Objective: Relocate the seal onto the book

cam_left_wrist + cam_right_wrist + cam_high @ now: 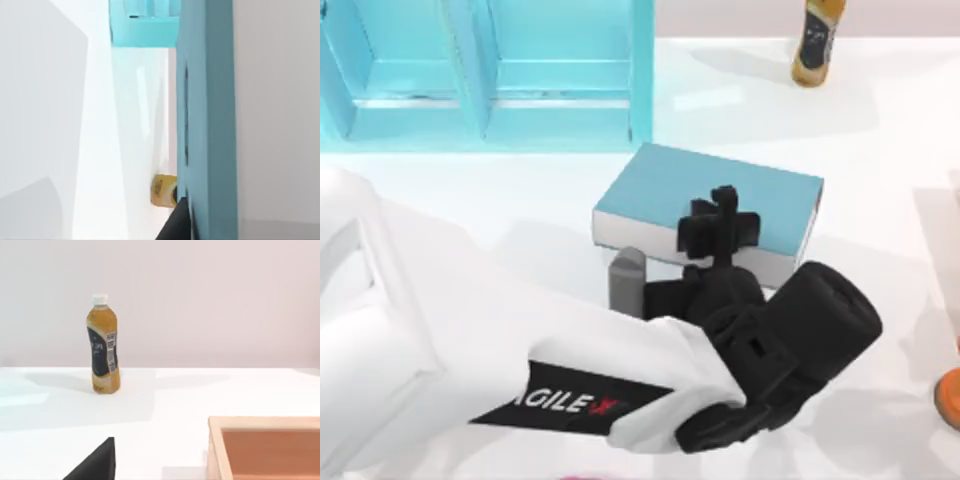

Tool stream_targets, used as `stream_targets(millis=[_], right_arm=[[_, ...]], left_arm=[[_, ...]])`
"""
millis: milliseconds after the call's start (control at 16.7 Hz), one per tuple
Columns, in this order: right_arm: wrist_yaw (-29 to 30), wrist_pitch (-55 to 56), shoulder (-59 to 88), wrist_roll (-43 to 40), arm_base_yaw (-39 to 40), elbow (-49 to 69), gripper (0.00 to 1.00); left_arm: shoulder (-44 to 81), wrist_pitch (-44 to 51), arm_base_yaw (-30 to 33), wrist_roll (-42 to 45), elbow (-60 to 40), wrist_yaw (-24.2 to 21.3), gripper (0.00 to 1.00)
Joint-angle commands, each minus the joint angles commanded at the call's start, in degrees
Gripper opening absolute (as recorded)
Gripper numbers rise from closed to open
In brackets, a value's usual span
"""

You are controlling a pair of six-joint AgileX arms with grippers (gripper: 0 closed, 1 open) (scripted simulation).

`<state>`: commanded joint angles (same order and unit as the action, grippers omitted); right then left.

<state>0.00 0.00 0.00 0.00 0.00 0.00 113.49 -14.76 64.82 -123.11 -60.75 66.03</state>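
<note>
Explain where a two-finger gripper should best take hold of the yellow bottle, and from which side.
Probably the labelled body of the bottle, fingers coming level from the side: it stands upright on the table with free room around it, and its white cap is small. The left gripper is over the book.

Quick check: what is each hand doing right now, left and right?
Left hand: over the book; grip state cannot be told.
Right hand: a dark tip shows; state cannot be told.

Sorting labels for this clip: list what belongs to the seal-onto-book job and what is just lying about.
Job: book; left gripper over it, its jaws hidden; the seal is hidden.
Lying about: bottle; light-blue shelf unit; wooden box; grey cylinder.
</note>
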Motion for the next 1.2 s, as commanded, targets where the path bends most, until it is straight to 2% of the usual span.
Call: stream_targets(millis=[660, 960, 1200], right_arm=[[0.00, 0.00, 0.00, 0.00, 0.00, 0.00, 1.00], [0.00, 0.00, 0.00, 0.00, 0.00, 0.00, 1.00], [0.00, 0.00, 0.00, 0.00, 0.00, 0.00, 1.00]], left_arm=[[0.00, 1.08, 0.45, -1.06, 0.37, 0.37, 0.00], [3.82, -4.34, 0.53, -1.06, 1.85, 0.22, 0.00], [4.45, -5.18, 0.45, -0.99, 2.15, 0.28, 0.00]])
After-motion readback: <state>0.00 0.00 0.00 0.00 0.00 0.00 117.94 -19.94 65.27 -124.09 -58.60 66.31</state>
